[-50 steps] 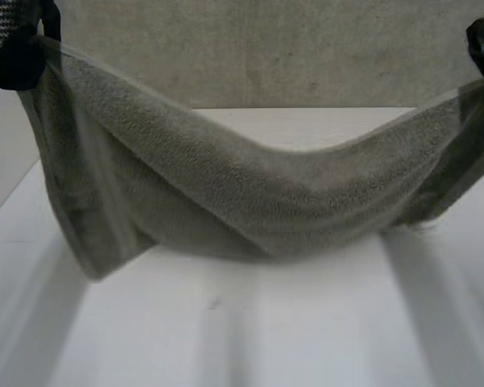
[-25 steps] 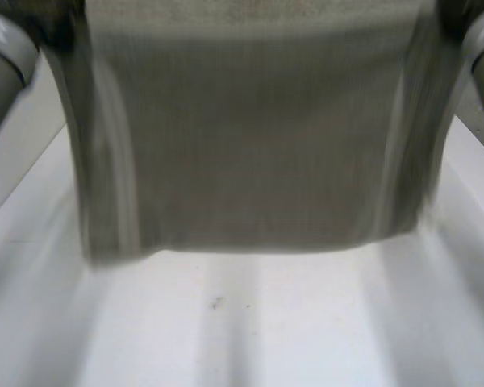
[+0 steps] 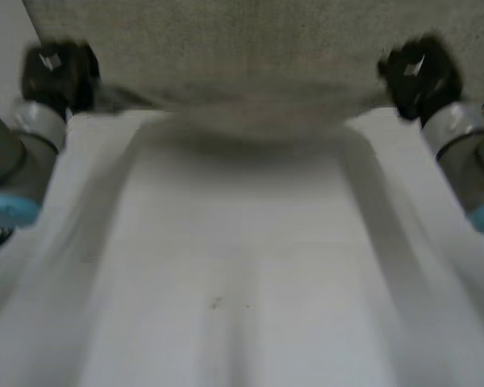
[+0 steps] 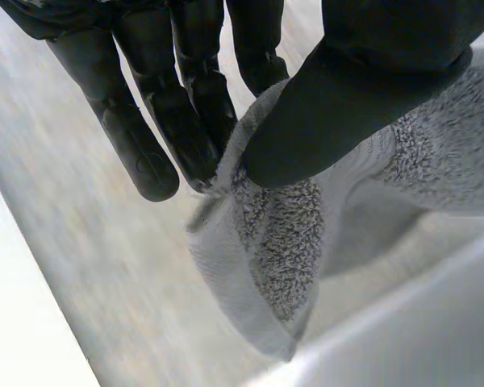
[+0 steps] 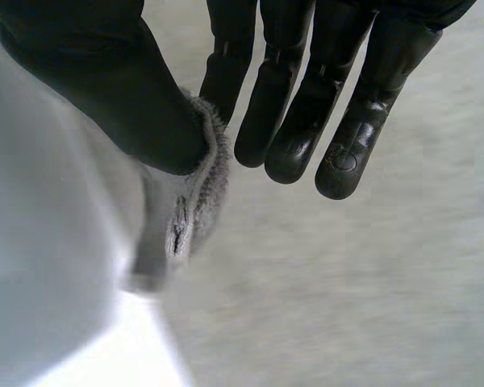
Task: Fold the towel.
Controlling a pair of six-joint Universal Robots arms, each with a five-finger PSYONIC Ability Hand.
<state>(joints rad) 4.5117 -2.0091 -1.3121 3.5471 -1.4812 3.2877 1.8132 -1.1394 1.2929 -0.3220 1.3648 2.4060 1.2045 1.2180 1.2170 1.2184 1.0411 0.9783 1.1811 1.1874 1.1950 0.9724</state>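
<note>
- The grey-beige terry towel (image 3: 242, 48) is swung out in the air over the far part of the white table (image 3: 242, 266), with its near edge strung between the two hands.
- That near edge sags a little in the middle, and a dark shadow lies on the table just under it.
- The left hand (image 3: 60, 72) is at the towel's near corner on the robot's left. In the left wrist view its thumb presses a bunched fold of the corner against the sides of its nearly straight fingers, so the cloth is pinched fast.
- Below that pinch a loose flap of the corner hangs down, showing the looped pile on one face and a smoother hem along its edge.
- The right hand (image 3: 419, 76) is at the opposite near corner. In the right wrist view its thumb clamps the small hemmed tip of the towel against the nearest finger, while the other fingers reach straight out beside it, clear of the cloth.
- The left arm (image 3: 16, 153) and right arm (image 3: 468, 153) run along either side of the table, well apart.
</note>
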